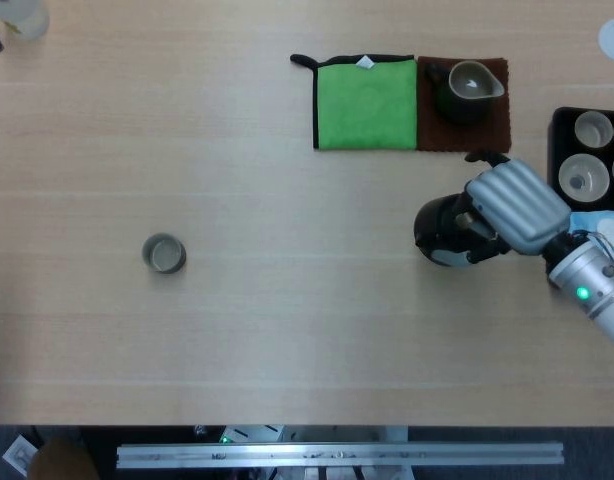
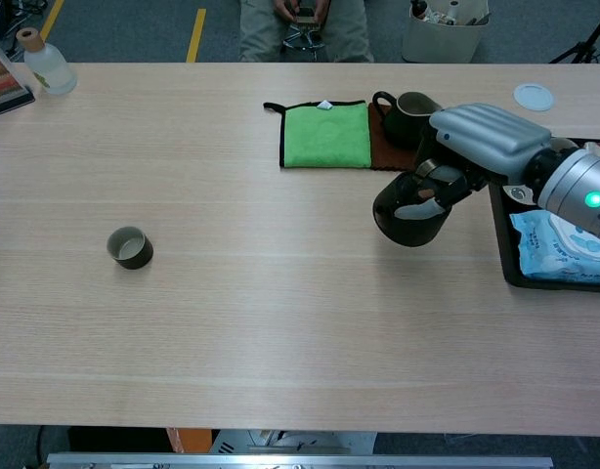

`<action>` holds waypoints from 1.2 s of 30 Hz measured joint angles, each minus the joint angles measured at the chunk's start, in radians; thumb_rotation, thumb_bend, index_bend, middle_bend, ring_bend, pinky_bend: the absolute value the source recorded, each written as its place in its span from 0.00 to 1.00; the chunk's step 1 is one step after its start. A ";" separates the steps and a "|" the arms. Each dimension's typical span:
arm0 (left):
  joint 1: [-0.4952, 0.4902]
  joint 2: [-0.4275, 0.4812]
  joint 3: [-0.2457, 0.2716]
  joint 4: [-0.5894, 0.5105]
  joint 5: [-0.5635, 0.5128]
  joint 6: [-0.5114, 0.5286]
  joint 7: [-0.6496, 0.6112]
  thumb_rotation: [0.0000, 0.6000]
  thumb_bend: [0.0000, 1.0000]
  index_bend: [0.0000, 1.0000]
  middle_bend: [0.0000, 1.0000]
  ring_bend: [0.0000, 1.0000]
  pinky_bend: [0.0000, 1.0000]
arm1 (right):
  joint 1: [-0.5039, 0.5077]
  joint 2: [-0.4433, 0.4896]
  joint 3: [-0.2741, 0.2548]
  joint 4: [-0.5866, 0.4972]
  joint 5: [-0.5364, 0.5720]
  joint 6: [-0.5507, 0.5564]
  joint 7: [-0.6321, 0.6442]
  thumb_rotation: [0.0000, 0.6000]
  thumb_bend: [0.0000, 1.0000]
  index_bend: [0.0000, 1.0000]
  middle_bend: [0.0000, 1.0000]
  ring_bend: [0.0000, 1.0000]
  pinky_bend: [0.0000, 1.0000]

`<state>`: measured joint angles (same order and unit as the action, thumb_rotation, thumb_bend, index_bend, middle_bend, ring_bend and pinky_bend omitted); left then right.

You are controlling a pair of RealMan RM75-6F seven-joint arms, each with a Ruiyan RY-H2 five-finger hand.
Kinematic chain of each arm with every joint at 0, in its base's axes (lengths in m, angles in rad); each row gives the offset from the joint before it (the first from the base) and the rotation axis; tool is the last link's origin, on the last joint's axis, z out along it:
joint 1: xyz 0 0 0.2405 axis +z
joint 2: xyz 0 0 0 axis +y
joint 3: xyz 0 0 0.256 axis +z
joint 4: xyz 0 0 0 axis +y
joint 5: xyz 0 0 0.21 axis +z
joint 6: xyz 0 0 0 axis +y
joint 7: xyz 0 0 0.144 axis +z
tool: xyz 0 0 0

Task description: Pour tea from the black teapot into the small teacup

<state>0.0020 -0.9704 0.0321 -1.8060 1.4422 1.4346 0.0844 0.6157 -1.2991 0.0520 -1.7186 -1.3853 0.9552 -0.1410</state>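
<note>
Gripping the black teapot (image 2: 409,217), the right robot hand (image 2: 473,156) has its fingers wrapped around the pot's top and handle side; in the chest view the pot appears tilted and lifted clear of the table (image 2: 280,313), though I cannot tell for sure how much gap lies beneath it. The left robot hand shows in neither view.

The small teacup (image 2: 130,247) stands upright on the left part of the table, well apart from the teapot, with bare wood between them. Its inside looks empty as far as the head view shows.

Judging from this, the grasp is done and the carry has only begun: the pot must travel leftward across the table to the cup, its spout must come over the rim, and the pour itself is not yet started.

Beyond the teapot on the far side lie a green cloth (image 1: 365,103) and, touching its right edge, a brown mat (image 1: 492,135) carrying a dark pitcher (image 1: 465,90). At the right edge sits a black tray (image 1: 557,130) holding pale cups (image 1: 583,177) and a blue-and-white packet (image 2: 562,249).
</note>
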 measured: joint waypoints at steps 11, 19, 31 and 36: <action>-0.001 -0.002 0.002 0.003 0.009 0.003 -0.005 1.00 0.25 0.33 0.28 0.24 0.21 | -0.020 0.003 -0.003 0.000 -0.027 0.048 -0.026 0.61 0.39 1.00 1.00 0.98 0.23; -0.007 -0.011 -0.002 0.013 0.013 0.000 -0.007 1.00 0.25 0.33 0.28 0.24 0.21 | -0.033 0.004 -0.005 0.011 -0.040 0.074 -0.051 0.64 0.38 1.00 1.00 0.98 0.23; -0.032 -0.025 -0.011 0.032 0.022 -0.019 -0.004 1.00 0.24 0.33 0.28 0.24 0.20 | -0.049 0.018 0.003 0.001 -0.040 0.103 -0.068 0.68 0.29 1.00 1.00 0.98 0.23; -0.049 -0.030 -0.015 0.037 0.035 -0.033 -0.009 1.00 0.25 0.33 0.28 0.24 0.21 | -0.058 0.027 0.006 -0.004 -0.044 0.119 -0.068 0.74 0.29 1.00 1.00 0.98 0.23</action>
<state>-0.0472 -1.0007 0.0171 -1.7685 1.4771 1.4016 0.0759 0.5582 -1.2716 0.0577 -1.7221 -1.4297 1.0738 -0.2089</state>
